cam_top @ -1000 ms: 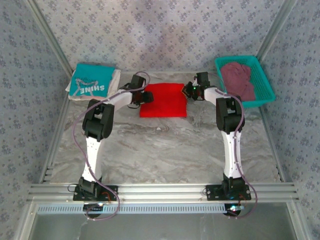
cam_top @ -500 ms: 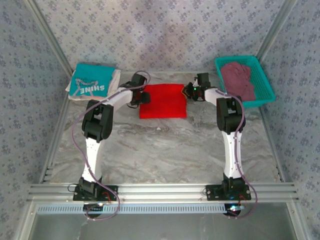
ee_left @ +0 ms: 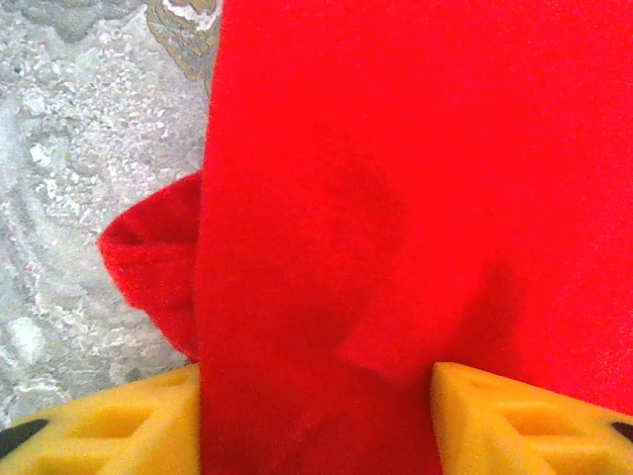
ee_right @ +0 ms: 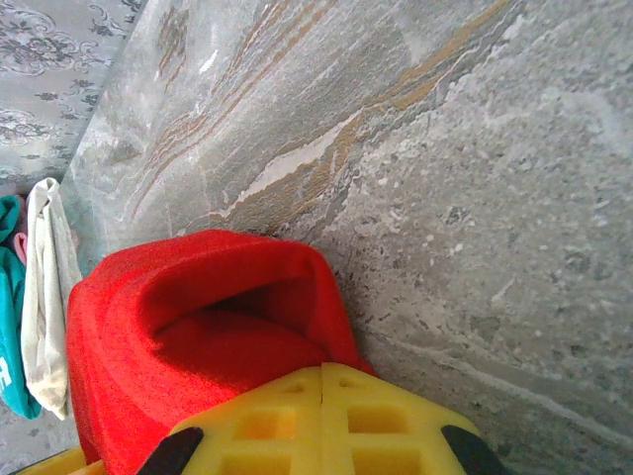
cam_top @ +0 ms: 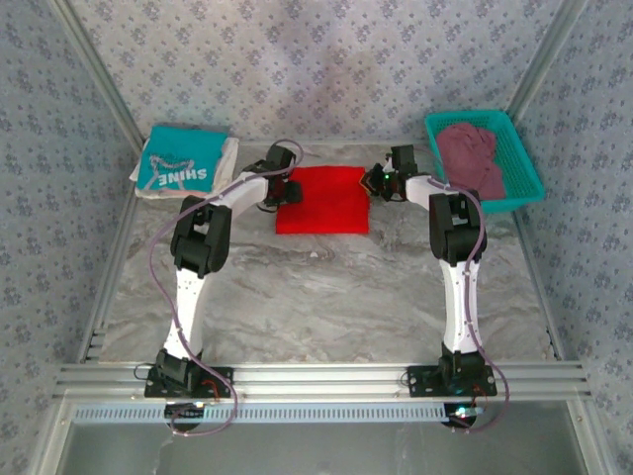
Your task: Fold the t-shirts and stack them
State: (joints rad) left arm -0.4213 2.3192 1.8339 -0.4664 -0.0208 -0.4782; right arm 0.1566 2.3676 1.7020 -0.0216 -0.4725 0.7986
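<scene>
Top external: red t-shirt [cam_top: 322, 199], folded, gripped at both side edges.
Left hand [ee_left: 316, 416] and right hand [ee_right: 321, 421] clamped on cloth; light, limp, best held by doubled edges.

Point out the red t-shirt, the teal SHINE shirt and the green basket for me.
red t-shirt [cam_top: 324, 203], top external view, middle of the folded cloth.
teal SHINE shirt [cam_top: 180, 163], top external view, printed front.
green basket [cam_top: 522, 158], top external view, right rim.

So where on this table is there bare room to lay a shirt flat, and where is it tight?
The wide marble table between the red t-shirt and the arm bases is bare. The far strip is crowded: the teal t-shirt stack far left, the left gripper and right gripper at the red shirt's edges, and the green basket with the maroon t-shirt far right.
</scene>
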